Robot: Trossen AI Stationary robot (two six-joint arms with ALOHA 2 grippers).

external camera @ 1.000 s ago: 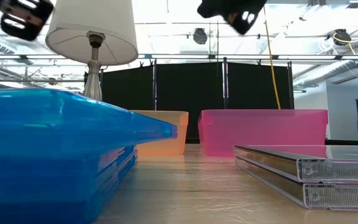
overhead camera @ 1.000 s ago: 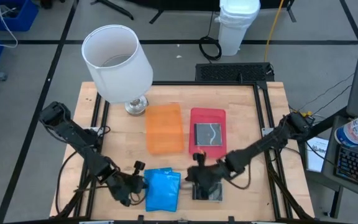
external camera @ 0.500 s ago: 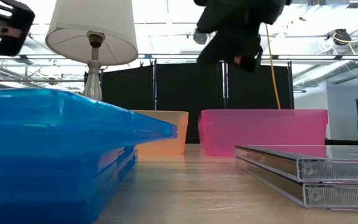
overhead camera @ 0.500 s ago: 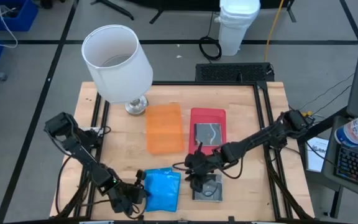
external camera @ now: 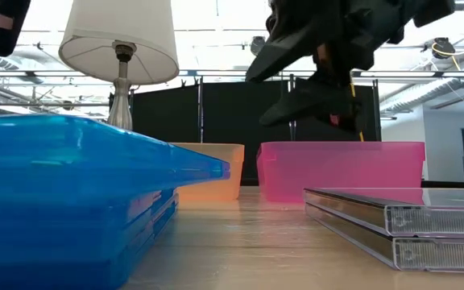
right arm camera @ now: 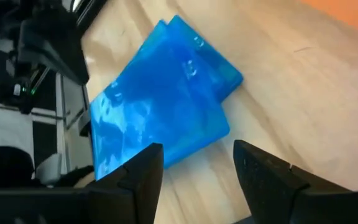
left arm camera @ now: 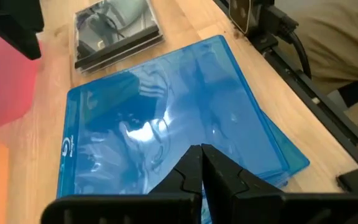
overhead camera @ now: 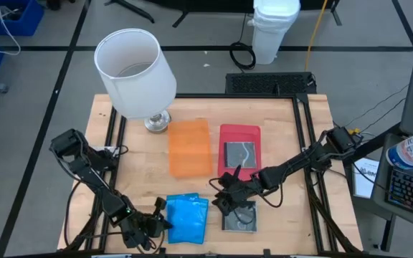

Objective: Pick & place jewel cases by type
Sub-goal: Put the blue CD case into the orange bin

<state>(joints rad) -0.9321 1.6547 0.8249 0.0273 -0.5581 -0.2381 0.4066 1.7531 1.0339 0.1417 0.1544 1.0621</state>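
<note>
A stack of blue jewel cases (overhead camera: 187, 218) (left arm camera: 166, 124) lies flat near the table's front edge. Right of it lies a stack of clear dark-filled jewel cases (overhead camera: 240, 216) (external camera: 385, 221). Another dark case (overhead camera: 239, 153) lies in the red tray (overhead camera: 239, 133). My left gripper (overhead camera: 158, 223) (left arm camera: 201, 163) is shut at the blue stack's left side, its tips over the top case. My right gripper (overhead camera: 219, 202) (right arm camera: 194, 165) hangs open above the gap between the two stacks, pointing toward the blue stack, with nothing between its fingers. My left gripper's shut fingertips (left arm camera: 194, 158) slant down from the table's left over the top blue case's left part (left arm camera: 148, 155). Whether they touch it, I cannot tell. The case lies flat on the stack.
An orange tray (overhead camera: 190, 147) lies left of the red tray. A white-shaded lamp (overhead camera: 136, 70) stands at the back left. Black frame rails (overhead camera: 303, 150) run along the table's sides. Bare wood shows at the front left and right.
My right gripper has sunk from above the clear stack, rolled about its axis and opened, shifting slightly toward the blue stack. My left gripper has gone down and toward the near edge, beside the blue stack, staying shut. The cases have not moved.
</note>
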